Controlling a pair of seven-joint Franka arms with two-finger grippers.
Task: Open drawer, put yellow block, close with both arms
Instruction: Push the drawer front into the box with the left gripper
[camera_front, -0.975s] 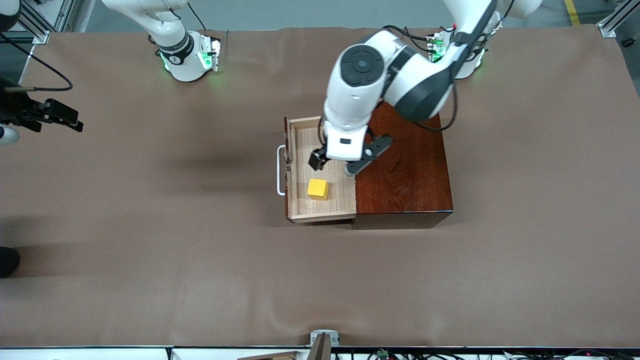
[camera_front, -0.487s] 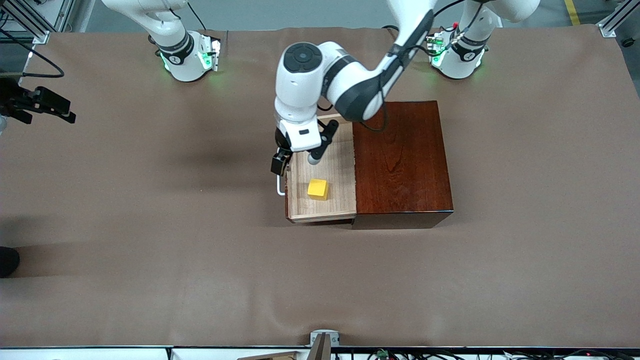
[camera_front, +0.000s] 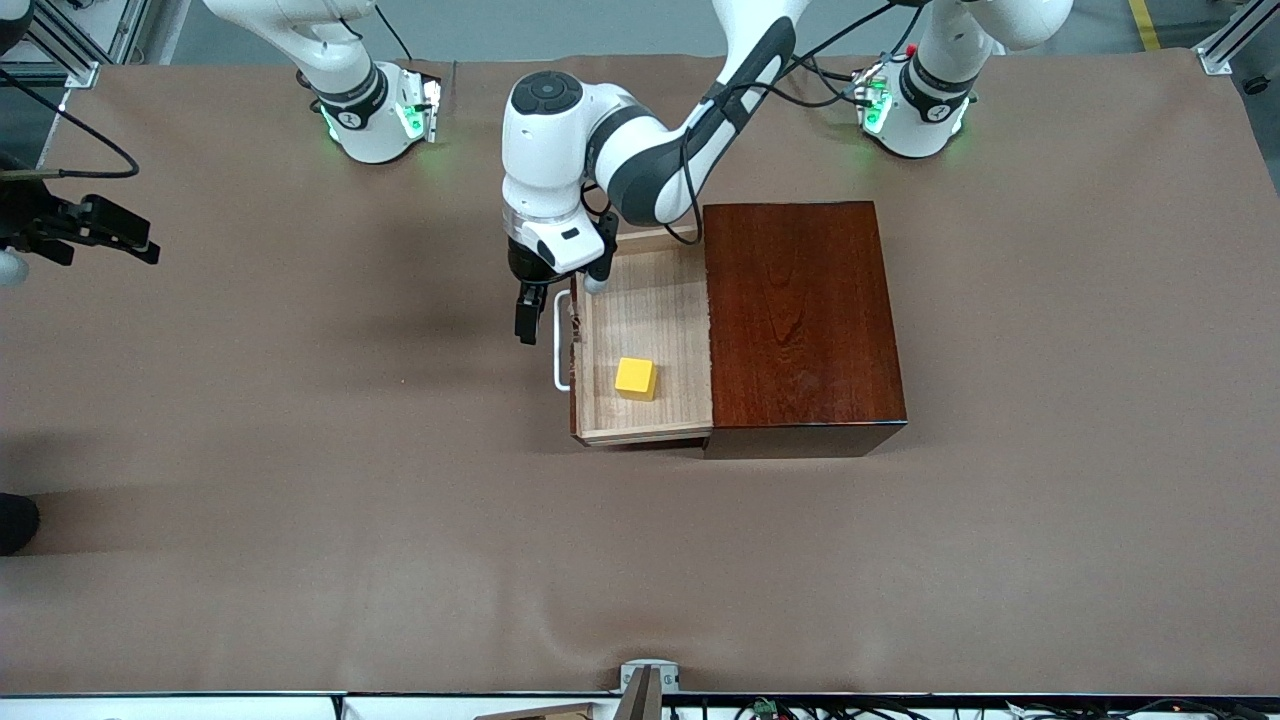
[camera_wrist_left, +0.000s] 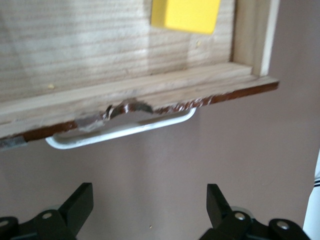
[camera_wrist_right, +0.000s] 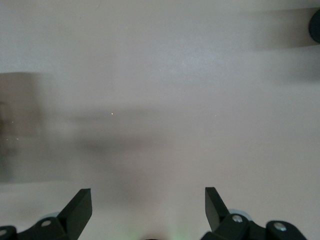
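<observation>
Here, the drawer (camera_front: 645, 340) stands pulled out of a glossy reddish-brown wooden box (camera_front: 800, 320), its pale tray showing straight wood grain, and the yellow block (camera_front: 635, 378), a small smooth cube, sits on the tray floor in the part nearer the front camera. The drawer's dark front is chipped along its top edge, as the left wrist view shows, and carries a white U-shaped bar handle (camera_front: 558, 340). The left gripper (camera_front: 555, 300) hangs over that handle and the drawer's front edge, its black fingers spread wide and holding nothing. The right gripper (camera_front: 110, 235) waits over bare brown table cover (camera_front: 300, 500) at the right arm's end, fingers likewise apart and empty. No readable writing shows anywhere.
</observation>
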